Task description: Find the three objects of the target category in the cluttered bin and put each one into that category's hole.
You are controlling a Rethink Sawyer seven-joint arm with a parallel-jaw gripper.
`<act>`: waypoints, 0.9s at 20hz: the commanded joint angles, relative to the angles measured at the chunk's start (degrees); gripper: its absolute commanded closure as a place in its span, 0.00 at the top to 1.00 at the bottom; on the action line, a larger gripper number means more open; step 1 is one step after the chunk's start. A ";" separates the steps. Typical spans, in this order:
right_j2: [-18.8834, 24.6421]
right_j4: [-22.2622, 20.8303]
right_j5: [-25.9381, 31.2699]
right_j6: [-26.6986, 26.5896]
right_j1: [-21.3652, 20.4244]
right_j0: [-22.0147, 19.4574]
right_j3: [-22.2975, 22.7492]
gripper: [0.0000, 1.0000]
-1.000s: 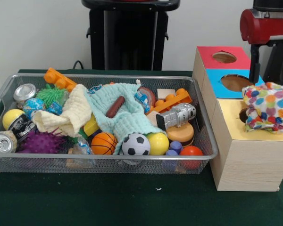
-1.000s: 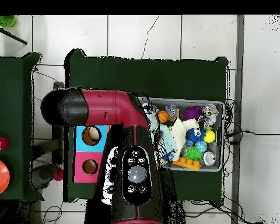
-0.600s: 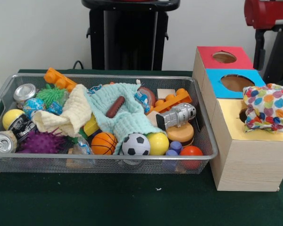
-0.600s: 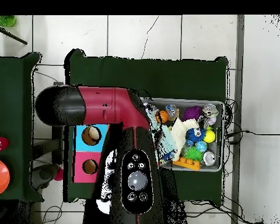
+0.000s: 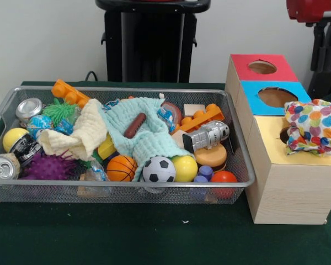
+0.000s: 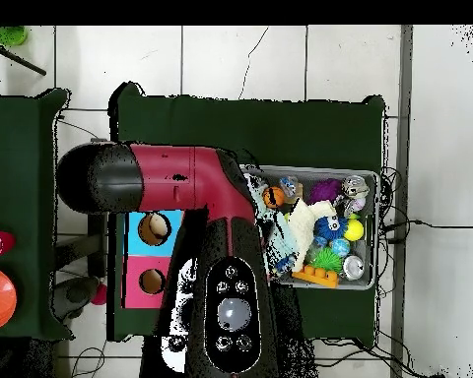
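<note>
A multicoloured polka-dot cloth (image 5: 313, 126) lies bunched on the yellow top (image 5: 270, 138) of the wooden box, covering its hole. The red (image 5: 262, 67) and blue (image 5: 276, 96) tops behind it show open round holes. In the wire bin (image 5: 240, 160) a mint-green cloth (image 5: 149, 138) and a cream cloth (image 5: 80, 132) lie spread over the toys. Only the red end of my arm (image 5: 314, 8) with dark parts below it shows at the top right, above the box. In the overhead view my arm (image 6: 221, 285) covers the box's yellow part and the bin's left end.
The bin (image 6: 371, 177) holds balls, drink cans, orange bricks, a purple spiky ball, a brown sausage toy and a silver robot toy. The box stands right against the bin. A black stand rises behind the table. Green cloth covers the table.
My arm has risen and drawn to the right, leaving only its lower edge at the top of the front view. The polka-dot cloth stays on the yellow top.
</note>
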 commanded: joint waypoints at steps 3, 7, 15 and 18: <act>0.20 -0.73 1.32 9.18 2.65 -0.44 1.47 0.00; 0.03 -1.95 -1.81 8.66 4.15 -0.44 2.32 0.00; -0.03 -2.15 -4.94 9.17 5.43 -0.33 2.82 0.00; -0.17 -2.21 -5.62 9.33 5.91 -0.16 2.67 0.00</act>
